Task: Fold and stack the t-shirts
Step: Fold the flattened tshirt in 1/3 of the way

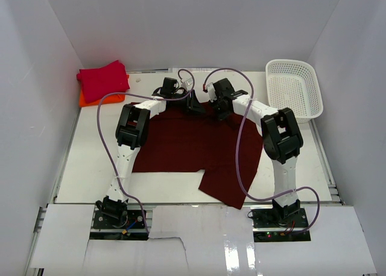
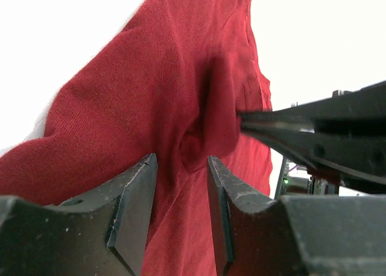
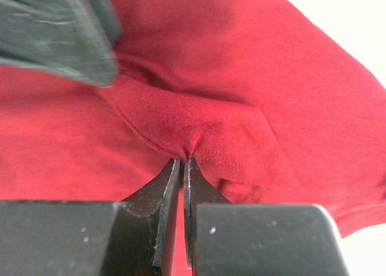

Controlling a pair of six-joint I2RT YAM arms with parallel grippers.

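Observation:
A dark maroon t-shirt (image 1: 193, 149) lies spread flat across the middle of the table. Both grippers are at its far edge. My right gripper (image 3: 183, 161) (image 1: 218, 111) is shut on a small pinch of the maroon cloth (image 3: 199, 125), which puckers up at its tips. My left gripper (image 2: 181, 167) (image 1: 194, 104) is just beside it and open. A raised fold of the shirt (image 2: 208, 119) sits between its fingers without being squeezed. A folded crimson red t-shirt (image 1: 102, 80) rests on a folded orange t-shirt (image 1: 85, 99) at the back left corner.
A white mesh basket (image 1: 294, 88) stands at the back right. White walls close in the table on three sides. The near hem of the maroon shirt hangs toward the front edge (image 1: 223, 194). Purple cables loop over both arms.

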